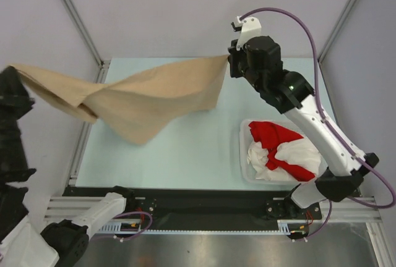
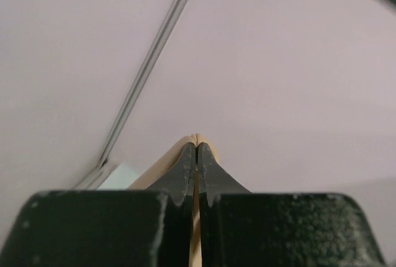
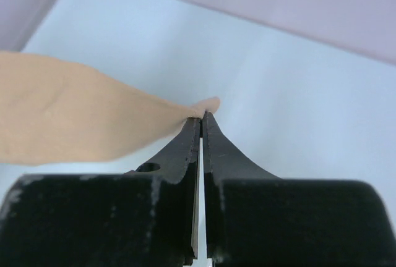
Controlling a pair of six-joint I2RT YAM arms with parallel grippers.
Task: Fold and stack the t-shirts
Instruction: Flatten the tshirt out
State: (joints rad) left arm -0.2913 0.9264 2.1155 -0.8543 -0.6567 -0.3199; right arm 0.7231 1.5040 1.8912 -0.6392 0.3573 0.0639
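Holding the beige shirt stretched mid-air, upper left to centre of frame, left fingers and right fingers each pinching an edge. I'd lower both evenly and keep it taut so it lands flat on the table.

Tan t-shirt: plain beige-tan, no print. Basket: whitish plastic. Red t-shirt: bright red, plain. White t-shirt: plain white. Table: pale blue-green. Walls: light lilac-grey. Right arm: black + white, w/ purple cable, green LED. Left gripper & right gripper: black.
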